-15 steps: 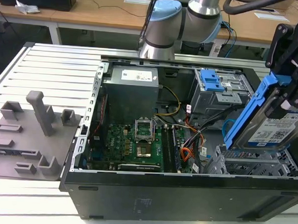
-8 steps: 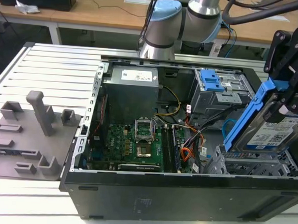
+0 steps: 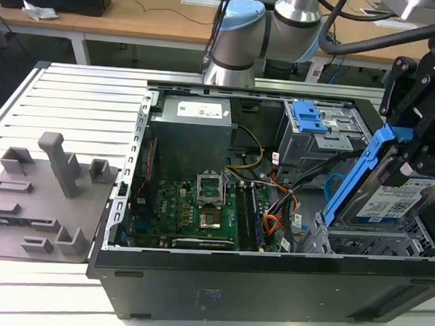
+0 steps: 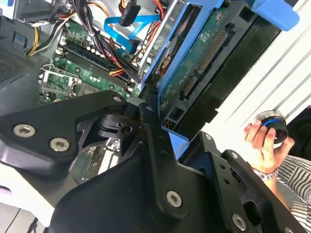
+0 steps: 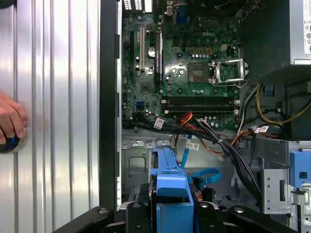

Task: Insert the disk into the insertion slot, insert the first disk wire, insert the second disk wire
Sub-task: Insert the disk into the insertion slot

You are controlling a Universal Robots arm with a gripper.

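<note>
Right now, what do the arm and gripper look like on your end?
The arm has silver-grey tubular segments with light-blue joint caps, and a thick black hose runs alongside it. The gripper is matte black, built from flat angular linkage plates fastened with silver screws, with white lettering on its body.

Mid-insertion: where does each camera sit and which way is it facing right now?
Exterior view: off the arm, looking down into the open case; shows the arm and the gripper holding the disk tilted over the insertion slot.
First wrist view: on the wrist, facing into the case at the motherboard, with the gripper's black links in the foreground.
Second wrist view: on the wrist, looking past the gripper's links at the disk's circuit side.
Both wrist views share the disk, the second disk wire and a person's hand.
</note>
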